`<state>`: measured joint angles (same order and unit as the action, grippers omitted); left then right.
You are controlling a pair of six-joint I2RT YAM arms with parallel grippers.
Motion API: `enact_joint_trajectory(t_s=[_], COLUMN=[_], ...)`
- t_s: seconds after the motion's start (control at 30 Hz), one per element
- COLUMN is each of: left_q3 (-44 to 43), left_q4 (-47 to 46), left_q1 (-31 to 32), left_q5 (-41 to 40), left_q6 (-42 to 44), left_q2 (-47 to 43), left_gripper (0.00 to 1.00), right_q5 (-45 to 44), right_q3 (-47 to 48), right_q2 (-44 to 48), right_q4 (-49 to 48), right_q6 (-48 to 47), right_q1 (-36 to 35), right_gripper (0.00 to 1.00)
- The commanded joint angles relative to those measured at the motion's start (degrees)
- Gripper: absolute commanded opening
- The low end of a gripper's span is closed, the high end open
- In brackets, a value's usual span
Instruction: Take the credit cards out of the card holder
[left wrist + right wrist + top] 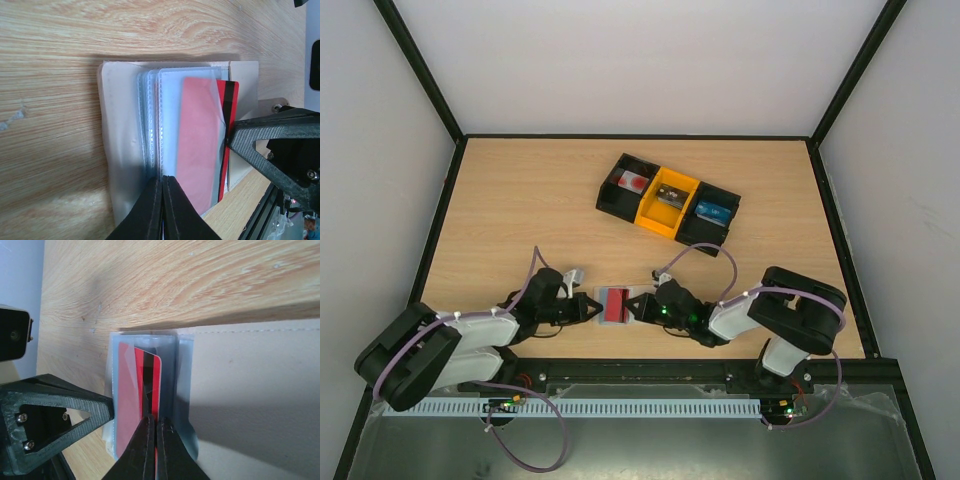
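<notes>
The card holder [616, 305] lies flat near the table's front edge, between my two grippers. In the left wrist view its translucent sleeves [167, 100] are stacked on a pale cover. My left gripper [163, 178] is shut on the sleeves' edge. A red credit card with a dark stripe [231, 102] sticks partly out of a sleeve on the far side. In the right wrist view my right gripper [153, 419] is shut on this red card [156, 372], beside the holder's sleeve [182, 390]. In the top view the left gripper [591, 306] and right gripper [643, 306] face each other.
A black-and-yellow three-compartment tray [720, 190] stands at the back centre, with small items in each compartment. The table's front rail runs just in front of both arms. Black frame posts border the table's sides.
</notes>
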<state>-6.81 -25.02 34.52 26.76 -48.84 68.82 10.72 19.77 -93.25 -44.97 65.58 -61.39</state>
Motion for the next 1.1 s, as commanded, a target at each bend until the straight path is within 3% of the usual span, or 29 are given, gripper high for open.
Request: enact_joint_trajectory(t_s=[0.0, 0.27, 0.4, 0.63, 0.9, 1.07], left_q3=[-0.1, -0.2, -1.0, -1.7, -1.4, -1.2], left_q4=[3.7, 4.4, 5.2, 7.1, 6.4, 6.3], left_q1=[0.0, 0.0, 0.0, -0.1, 0.1, 0.1], left_q5=[-2.6, -2.6, -2.4, -3.0, -3.1, -3.5], left_q6=[1.2, 1.0, 0.6, 1.3, 1.0, 0.9], left_q2=[1.3, 0.6, -0.9, -1.8, -1.1, -1.1], left_gripper=[0.06, 0.07, 0.07, 0.08, 0.08, 0.08], right_q5=[-0.1, 0.7, 1.2, 0.7, 2.8, 3.1], right_q3=[-1.2, -2.1, -1.4, -1.4, -1.6, -2.1], right_q2=[2.2, 2.2, 0.7, -1.3, -3.9, -4.2], right_q4=[1.3, 0.2, -0.9, -2.6, -7.1, -9.1], right_q6=[-1.5, -1.6, -0.8, 0.3, 1.8, 2.9], right_q1=[0.8, 1.4, 1.4, 1.5, 1.6, 1.8], right_gripper=[0.02, 0.02, 0.14, 0.22, 0.21, 0.10])
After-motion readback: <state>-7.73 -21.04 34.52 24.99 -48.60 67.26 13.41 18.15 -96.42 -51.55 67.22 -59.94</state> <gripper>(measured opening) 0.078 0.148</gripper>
